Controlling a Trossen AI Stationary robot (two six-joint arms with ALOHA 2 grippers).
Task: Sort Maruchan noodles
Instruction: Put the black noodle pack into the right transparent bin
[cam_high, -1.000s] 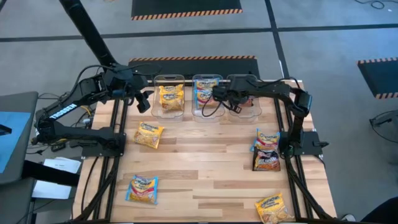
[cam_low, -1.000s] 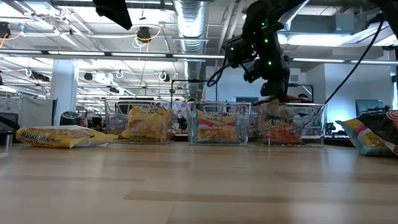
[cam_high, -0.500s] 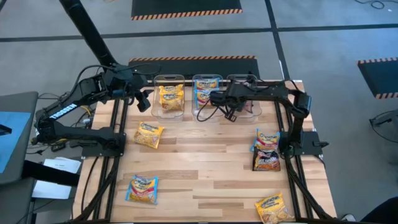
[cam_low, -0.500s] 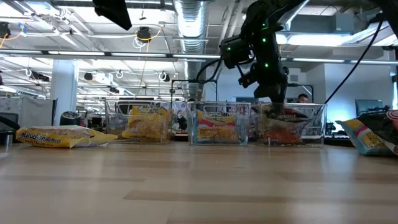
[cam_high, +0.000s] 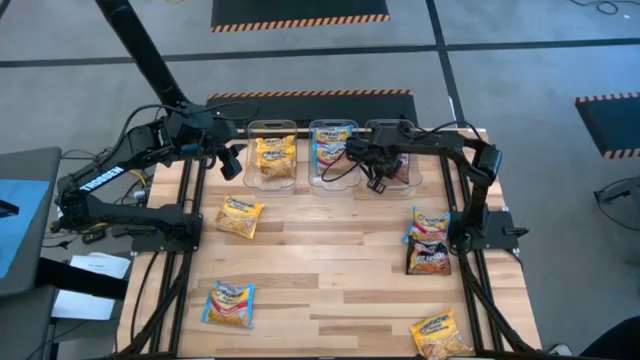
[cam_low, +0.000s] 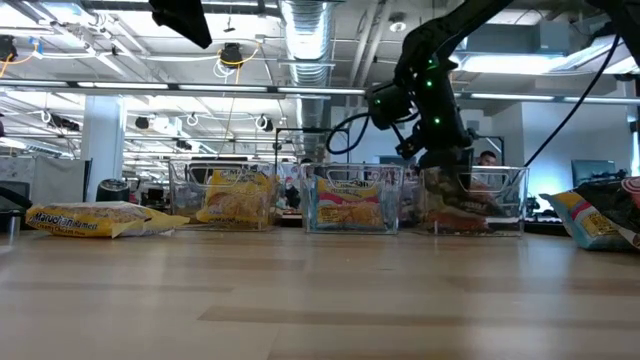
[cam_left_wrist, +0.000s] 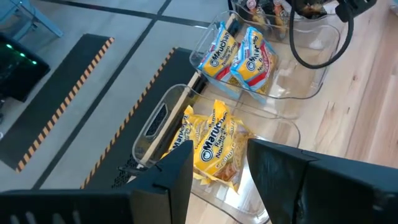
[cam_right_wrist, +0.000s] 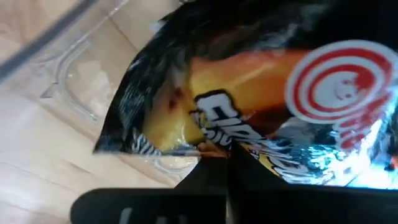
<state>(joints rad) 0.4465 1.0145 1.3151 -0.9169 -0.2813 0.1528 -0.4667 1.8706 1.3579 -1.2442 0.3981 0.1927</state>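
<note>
Three clear bins stand along the far edge. The left bin holds yellow Maruchan noodles packets, the middle bin blue-and-pink ones. My right gripper reaches down into the right bin, shut on a dark packet printed with orange and a red-and-white spiral. My left gripper hangs open above the table's far left, beside the left bin, with nothing between its fingers. My right gripper pinches the dark packet by an edge between its two shut fingers. The fingers slant steeply down from above into the right bin. The packet spreads out beyond the fingertips, low inside the bin; I cannot tell whether it touches the bin's bottom.
Loose packets lie on the wooden table: a yellow one at the left, a blue-and-pink one at the near left, a yellow one at the near right. A small pile of blue and dark packets lies by the right arm's base.
My right gripper has sunk from above the right bin's rim down into that bin and tipped to point more steeply downward, staying shut on the dark packet. The packet has gone from above the rim to low inside the bin.
</note>
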